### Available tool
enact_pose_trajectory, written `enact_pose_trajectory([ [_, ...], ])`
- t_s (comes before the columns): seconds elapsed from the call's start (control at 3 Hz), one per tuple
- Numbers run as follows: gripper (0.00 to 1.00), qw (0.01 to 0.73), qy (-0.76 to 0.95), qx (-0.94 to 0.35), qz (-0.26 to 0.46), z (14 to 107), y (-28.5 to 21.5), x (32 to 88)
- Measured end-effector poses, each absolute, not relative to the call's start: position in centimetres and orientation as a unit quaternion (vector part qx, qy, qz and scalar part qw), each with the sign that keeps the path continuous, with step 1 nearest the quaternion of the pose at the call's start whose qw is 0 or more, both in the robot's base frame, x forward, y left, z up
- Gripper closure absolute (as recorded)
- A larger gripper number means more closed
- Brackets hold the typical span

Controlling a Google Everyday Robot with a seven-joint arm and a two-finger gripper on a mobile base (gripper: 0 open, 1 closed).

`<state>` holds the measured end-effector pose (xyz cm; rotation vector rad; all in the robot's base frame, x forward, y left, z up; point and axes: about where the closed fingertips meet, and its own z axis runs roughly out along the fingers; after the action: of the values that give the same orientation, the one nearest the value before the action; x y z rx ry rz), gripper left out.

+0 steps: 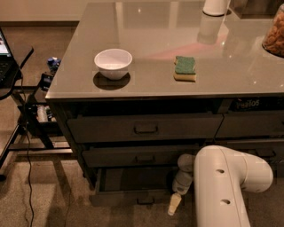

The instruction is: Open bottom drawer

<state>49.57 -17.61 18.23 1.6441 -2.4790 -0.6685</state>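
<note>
The bottom drawer point(128, 197) is the lowest of three wide dark grey fronts under the counter. It stands pulled out, showing its shallow dark inside, and its small centre handle point(145, 201) faces forward. My gripper point(174, 205) hangs low at the drawer's right front corner, just right of the handle, with its pale tip pointing at the floor. My white arm point(224, 186) fills the lower right and hides the drawer's right end. The two taller drawer fronts above, top point(145, 129) and middle point(144, 158), are shut.
On the counter are a white bowl point(113, 63), a green sponge point(185, 68), a white container point(216, 6) at the back and a snack jar point(274, 35) at the right edge. A narrower drawer stack point(250, 126) is to the right. A stand with cables point(26, 119) is on the left.
</note>
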Motion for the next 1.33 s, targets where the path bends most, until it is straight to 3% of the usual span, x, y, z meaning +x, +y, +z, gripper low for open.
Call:
enact_pose_trajectory([
  [0.67, 0.0, 0.09, -0.823, 0.514, -0.224, 21.9, -21.4, 43.1],
  [1.33, 0.0, 0.121, -0.822, 0.506, -0.234, 20.7, -22.7, 40.7],
])
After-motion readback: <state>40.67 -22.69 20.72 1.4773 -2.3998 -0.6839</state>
